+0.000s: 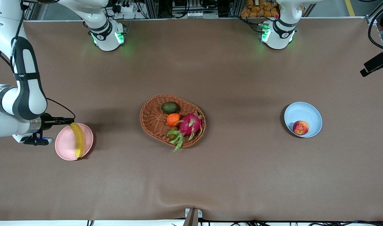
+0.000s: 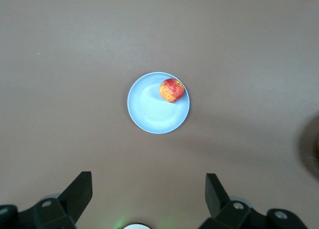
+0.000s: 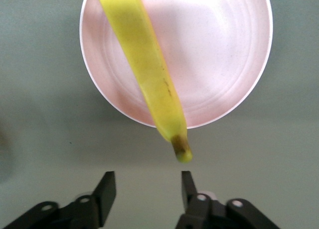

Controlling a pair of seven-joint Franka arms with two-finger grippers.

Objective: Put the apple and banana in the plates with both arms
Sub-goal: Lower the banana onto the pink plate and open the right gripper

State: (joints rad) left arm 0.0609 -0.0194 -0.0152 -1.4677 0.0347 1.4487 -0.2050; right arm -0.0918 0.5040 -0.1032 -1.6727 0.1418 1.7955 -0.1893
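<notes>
With banana (image 1: 78, 139) across pink plate (image 1: 63, 146) and apple (image 1: 300, 127) in blue plate (image 1: 307, 112), only retreat left. Lift right gripper (image 3: 147, 193), spread wide and empty beside the stem, straight up without nudging. Keep left gripper (image 2: 148, 193), wide and empty, high over blue plate.

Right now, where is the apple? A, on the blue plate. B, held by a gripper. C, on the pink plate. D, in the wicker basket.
A: the apple rests on the blue plate, toward the left arm's end of the table, with no gripper touching it.
</notes>
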